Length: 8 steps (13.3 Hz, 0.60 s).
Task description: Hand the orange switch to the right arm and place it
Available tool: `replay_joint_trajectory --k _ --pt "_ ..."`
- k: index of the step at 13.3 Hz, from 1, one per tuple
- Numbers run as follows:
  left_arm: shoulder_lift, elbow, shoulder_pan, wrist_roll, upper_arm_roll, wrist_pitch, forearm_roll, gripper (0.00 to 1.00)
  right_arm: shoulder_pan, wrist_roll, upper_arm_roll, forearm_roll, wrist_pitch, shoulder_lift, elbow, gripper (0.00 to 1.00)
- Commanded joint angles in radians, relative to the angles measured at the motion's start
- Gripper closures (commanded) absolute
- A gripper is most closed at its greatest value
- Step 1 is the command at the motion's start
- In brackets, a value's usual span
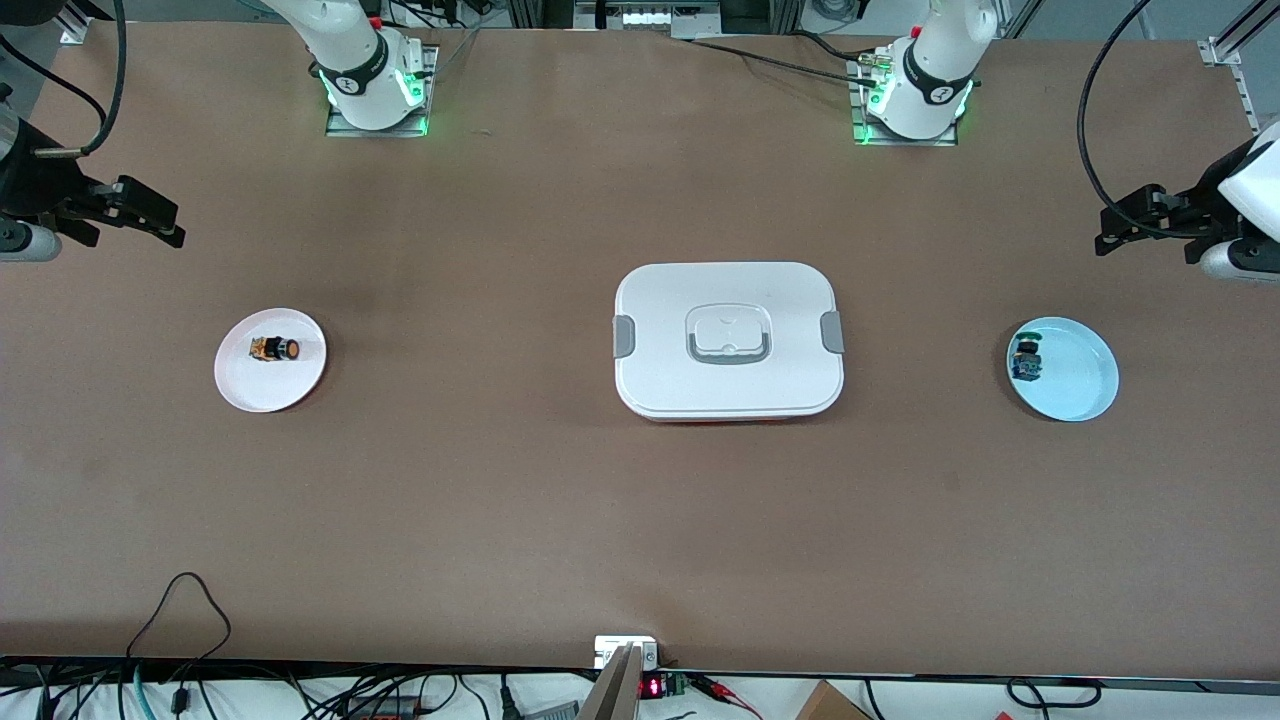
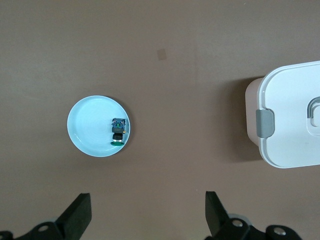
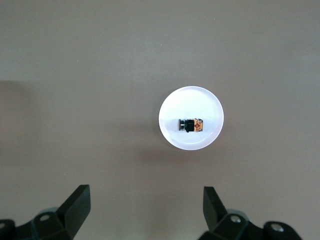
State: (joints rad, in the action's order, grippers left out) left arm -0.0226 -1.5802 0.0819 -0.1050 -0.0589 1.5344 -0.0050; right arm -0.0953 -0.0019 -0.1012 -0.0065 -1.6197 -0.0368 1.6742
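Note:
The orange switch [image 1: 274,349] lies on its side on a small white plate [image 1: 300,385] toward the right arm's end of the table. It also shows in the right wrist view [image 3: 192,125] on that plate [image 3: 191,100]. My right gripper [image 1: 165,228] is up over bare table at that end, apart from the plate, open and empty [image 3: 146,194]. My left gripper [image 1: 1112,235] is up over bare table at the left arm's end, open and empty [image 2: 148,200].
A white lidded box [image 1: 728,340] with grey latches sits mid-table and also shows in the left wrist view [image 2: 295,115]. A light blue plate [image 1: 1075,375] toward the left arm's end holds a small blue and green switch [image 1: 1026,359], also in the left wrist view [image 2: 118,131].

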Motion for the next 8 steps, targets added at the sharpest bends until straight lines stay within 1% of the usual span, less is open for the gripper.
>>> replay_joint_trajectory --k 1,8 --pt "0.007 -0.004 0.006 -0.007 -0.009 0.016 0.017 0.00 -0.001 0.000 0.000 -0.004 0.023 0.003 -0.021 0.00" --pt "0.004 -0.006 0.006 -0.007 -0.005 0.018 0.017 0.00 -0.004 -0.001 0.000 -0.004 0.040 0.002 -0.021 0.00"
